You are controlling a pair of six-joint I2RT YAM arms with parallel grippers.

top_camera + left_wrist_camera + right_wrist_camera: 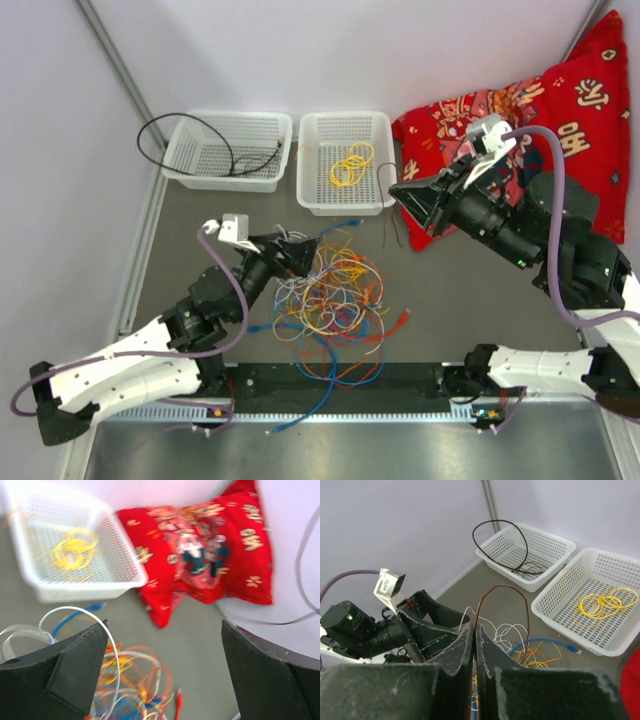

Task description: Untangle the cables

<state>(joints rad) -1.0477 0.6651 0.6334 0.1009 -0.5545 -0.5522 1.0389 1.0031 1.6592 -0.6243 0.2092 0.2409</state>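
I see a yellow cable (350, 165) and a black cable (186, 122) in baskets (345, 207). Right claw (474, 645) pinches a brown cable (503, 587); left claw (165, 660) is spread over the tangle (335, 300), which looks mostly unsorted.

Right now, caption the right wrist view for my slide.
Shut right gripper holds a brown cable loop; yellow cables and a black cable sit in separate white baskets.

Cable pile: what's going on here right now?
Two arms are sorting a tangle of cables. The right gripper is shut on a thin brown cable, raised near the red cloth. The left gripper is open at the left edge of the tangle, gripping nothing. One basket holds a black cable, the other basket a yellow cable.
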